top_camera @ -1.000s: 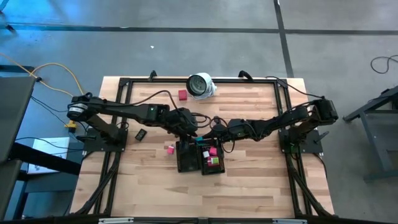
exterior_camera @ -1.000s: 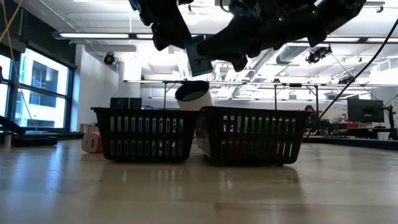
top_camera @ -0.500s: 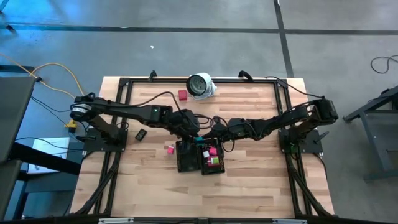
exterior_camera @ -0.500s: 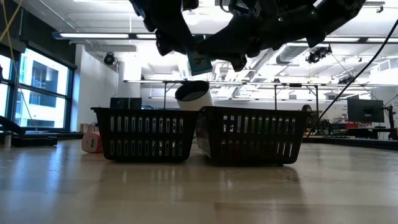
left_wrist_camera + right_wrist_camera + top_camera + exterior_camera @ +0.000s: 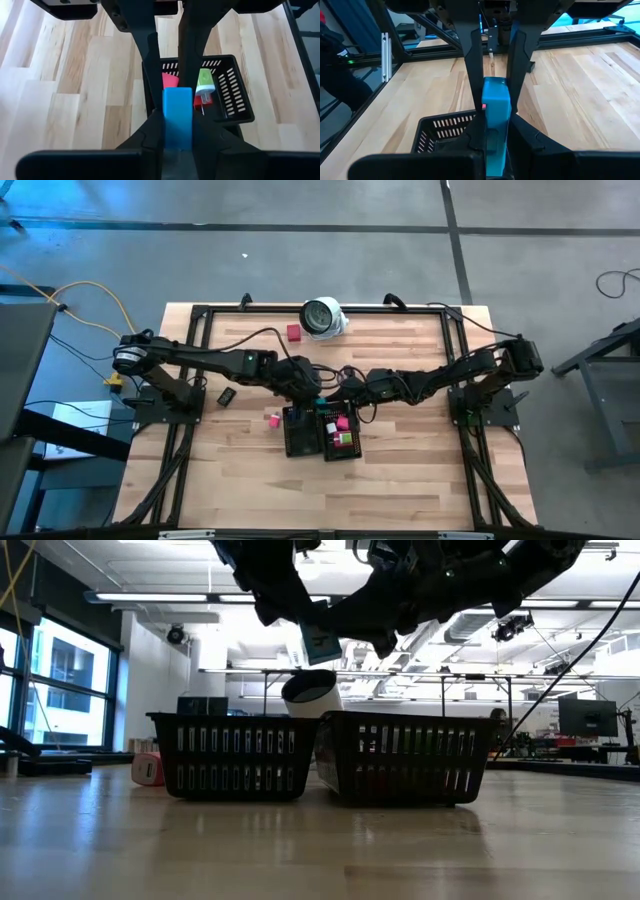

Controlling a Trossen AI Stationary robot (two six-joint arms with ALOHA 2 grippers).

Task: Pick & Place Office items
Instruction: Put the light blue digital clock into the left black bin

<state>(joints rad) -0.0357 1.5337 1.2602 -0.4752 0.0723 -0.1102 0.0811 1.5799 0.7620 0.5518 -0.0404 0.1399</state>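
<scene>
Two claws clamped on one blue piece, left claw, right claw, long axis along fingers.

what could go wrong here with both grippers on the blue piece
Both the left gripper and right gripper are shut on the blue piece above the trays. If either arm moves before one lets go, the piece could twist out. Released here, it may land on the rim between the trays and bounce out.

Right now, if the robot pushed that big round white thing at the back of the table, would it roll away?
Probably. The round white thing looks like it's lying tilted on its curved side in the low view, so a push could roll it. It looks hard, not floppy.
</scene>
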